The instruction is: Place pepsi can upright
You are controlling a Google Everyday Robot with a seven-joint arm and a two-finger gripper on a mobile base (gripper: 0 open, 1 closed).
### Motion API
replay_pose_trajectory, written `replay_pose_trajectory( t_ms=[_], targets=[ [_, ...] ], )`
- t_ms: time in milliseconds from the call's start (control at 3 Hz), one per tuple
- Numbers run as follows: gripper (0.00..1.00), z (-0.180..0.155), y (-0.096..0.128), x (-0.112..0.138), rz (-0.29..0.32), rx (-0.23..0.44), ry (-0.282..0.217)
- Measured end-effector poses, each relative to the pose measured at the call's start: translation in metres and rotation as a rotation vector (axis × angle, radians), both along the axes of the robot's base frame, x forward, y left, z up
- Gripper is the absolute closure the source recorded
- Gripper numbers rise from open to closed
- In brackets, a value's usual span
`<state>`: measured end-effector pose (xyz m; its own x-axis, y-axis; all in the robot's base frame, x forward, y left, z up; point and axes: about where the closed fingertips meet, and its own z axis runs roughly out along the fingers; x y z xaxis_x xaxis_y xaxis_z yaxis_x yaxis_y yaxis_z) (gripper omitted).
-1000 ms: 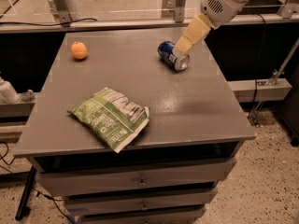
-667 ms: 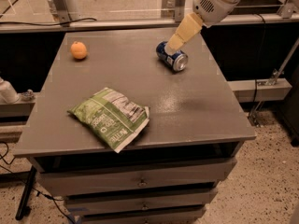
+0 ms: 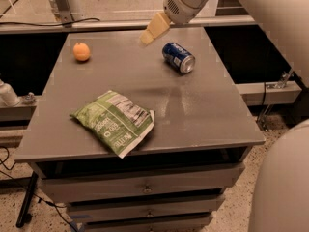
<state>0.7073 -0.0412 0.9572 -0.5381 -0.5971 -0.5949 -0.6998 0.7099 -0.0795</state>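
Observation:
The pepsi can [image 3: 178, 57], dark blue with white lettering and a silver end, lies on its side on the far right part of the grey table [image 3: 203, 110]. My gripper [image 3: 153, 29], with pale yellow fingers, hangs above the table's far edge, up and to the left of the can and apart from it. It holds nothing that I can see. The white arm reaches in from the upper right.
An orange fruit [image 3: 81, 51] sits at the far left of the table. A green chip bag [image 3: 115, 122] lies flat at the front left. Drawers run below the tabletop. A white robot body [image 3: 285, 187] fills the right edge.
My gripper has moved left and toward the table's far edge, away from the can it was next to. The can still lies on its side. The view has not shifted.

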Motion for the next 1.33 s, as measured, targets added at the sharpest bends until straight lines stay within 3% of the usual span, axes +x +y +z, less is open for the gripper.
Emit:
replay_pose_trajectory(
  t_ms=[333, 1000, 1333],
  targets=[
    [0.00, -0.025, 0.005, 0.031, -0.042, -0.024, -0.013],
    [0.00, -0.084, -0.019, 0.059, -0.112, -0.068, 0.029],
    [0.18, -0.102, -0.030, 0.063, -0.115, -0.081, 0.047]
  ],
)
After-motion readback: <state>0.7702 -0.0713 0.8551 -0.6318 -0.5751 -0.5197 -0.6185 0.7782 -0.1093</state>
